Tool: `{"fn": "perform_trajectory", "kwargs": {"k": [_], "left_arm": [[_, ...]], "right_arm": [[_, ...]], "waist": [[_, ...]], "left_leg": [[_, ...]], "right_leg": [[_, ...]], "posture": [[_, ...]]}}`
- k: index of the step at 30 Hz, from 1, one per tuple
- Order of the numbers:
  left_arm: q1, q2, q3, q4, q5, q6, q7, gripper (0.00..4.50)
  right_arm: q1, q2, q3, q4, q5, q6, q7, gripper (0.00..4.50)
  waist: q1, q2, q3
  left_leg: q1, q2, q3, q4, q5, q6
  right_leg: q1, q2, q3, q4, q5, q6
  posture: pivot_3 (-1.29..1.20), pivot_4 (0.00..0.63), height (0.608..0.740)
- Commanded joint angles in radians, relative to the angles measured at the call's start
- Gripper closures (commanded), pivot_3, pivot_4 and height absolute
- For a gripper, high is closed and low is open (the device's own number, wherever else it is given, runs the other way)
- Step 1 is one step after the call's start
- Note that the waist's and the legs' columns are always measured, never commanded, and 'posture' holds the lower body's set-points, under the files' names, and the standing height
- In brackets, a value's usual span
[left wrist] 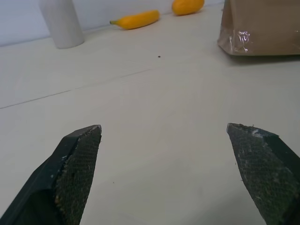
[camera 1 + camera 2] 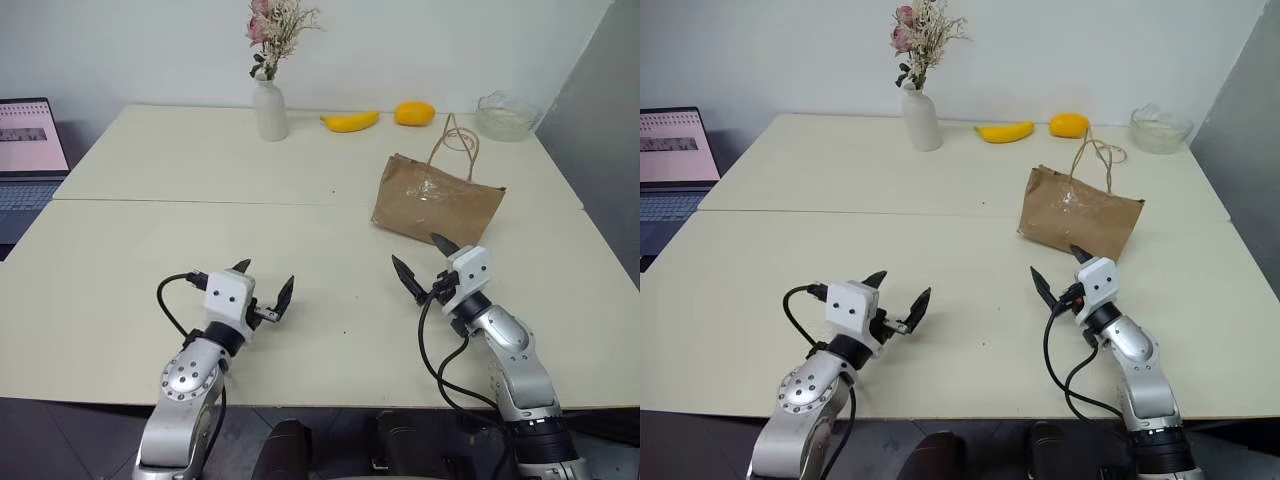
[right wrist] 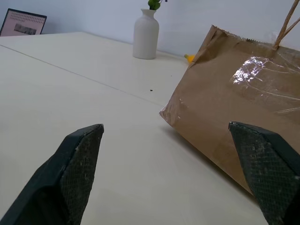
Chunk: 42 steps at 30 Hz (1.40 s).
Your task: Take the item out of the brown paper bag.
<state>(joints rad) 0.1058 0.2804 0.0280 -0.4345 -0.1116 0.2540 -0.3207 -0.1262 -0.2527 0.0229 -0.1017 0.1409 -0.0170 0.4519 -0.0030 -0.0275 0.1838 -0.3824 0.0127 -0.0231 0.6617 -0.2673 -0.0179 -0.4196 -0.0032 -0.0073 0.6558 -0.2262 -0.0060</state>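
Right hand [image 2: 424, 262] gapes near brown paper bag [image 2: 436, 202]; laptop [image 2: 30, 150] far left.

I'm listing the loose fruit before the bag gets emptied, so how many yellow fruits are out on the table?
2. A banana lies at the far edge beside the white vase, and a rounder yellow-orange fruit sits just right of it. The brown paper bag may hide more inside.

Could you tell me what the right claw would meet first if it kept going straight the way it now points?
Most likely the bag: the open right claw points forward and slightly left at its near side, with bare table between. Exact depth is uncertain.
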Motion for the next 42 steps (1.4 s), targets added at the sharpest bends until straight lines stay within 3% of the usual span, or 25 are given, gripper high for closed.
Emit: {"fn": "perform_trajectory", "kwargs": {"k": [1, 17, 23, 30, 37, 42], "left_arm": [[-0.011, 0.008, 0.008, -0.042, -0.019, -0.019, -0.014, 0.01], [-0.062, 0.030, 0.022, -0.083, -0.010, -0.019, -0.012, 0.01], [-0.187, 0.085, 0.062, -0.128, -0.224, 0.108, -0.140, 0.01], [-0.307, 0.182, 0.031, -0.136, -0.318, 0.179, -0.257, 0.01], [-0.387, 0.199, 0.004, -0.105, -0.314, 0.164, -0.292, 0.01], [-0.406, 0.194, -0.014, -0.086, -0.302, 0.142, -0.302, 0.01]], "right_arm": [[0.003, 0.004, -0.008, -0.024, 0.008, -0.023, -0.007, 0.00], [-0.015, 0.007, -0.002, -0.005, -0.003, -0.009, -0.011, 0.00], [-0.019, -0.020, -0.040, -0.053, 0.003, 0.003, -0.029, 0.00], [-0.059, -0.086, -0.127, -0.125, 0.033, 0.079, -0.056, 0.00], [-0.255, -0.204, -0.186, -0.029, 0.031, 0.307, -0.071, 0.00], [-0.480, -0.378, -0.129, 0.199, 0.003, 0.348, 0.110, 0.00]], "waist": [[0.000, 0.000, 0.000], [0.000, 0.000, 0.000], [0.000, 0.000, 0.000], [-0.001, 0.000, 0.000], [-0.002, 0.000, 0.001], [-0.003, 0.002, 0.002]], "left_leg": [[0.000, 0.000, 0.000, 0.000, 0.000, 0.000], [0.000, 0.000, 0.000, 0.000, 0.000, 0.000], [0.000, 0.000, 0.000, 0.000, 0.000, 0.000], [-0.001, -0.001, 0.000, 0.000, 0.000, 0.000], [0.000, -0.001, 0.001, 0.000, 0.000, 0.000], [-0.001, -0.002, 0.004, 0.000, 0.000, 0.000]], "right_leg": [[0.000, 0.000, 0.000, 0.000, 0.000, 0.000], [0.000, 0.000, 0.000, 0.000, 0.000, 0.000], [0.000, 0.000, 0.000, 0.000, 0.000, 0.000], [0.000, 0.003, 0.000, 0.000, 0.000, 0.000], [0.000, 0.003, 0.000, 0.001, 0.000, 0.000], [0.000, 0.003, 0.000, 0.000, 0.000, 0.000]], "posture": [[0.00, 0.150, 0.740], [0.00, 0.150, 0.740], [0.00, 0.150, 0.740], [0.00, 0.150, 0.740], [0.00, 0.150, 0.740], [0.00, 0.150, 0.740]]}}
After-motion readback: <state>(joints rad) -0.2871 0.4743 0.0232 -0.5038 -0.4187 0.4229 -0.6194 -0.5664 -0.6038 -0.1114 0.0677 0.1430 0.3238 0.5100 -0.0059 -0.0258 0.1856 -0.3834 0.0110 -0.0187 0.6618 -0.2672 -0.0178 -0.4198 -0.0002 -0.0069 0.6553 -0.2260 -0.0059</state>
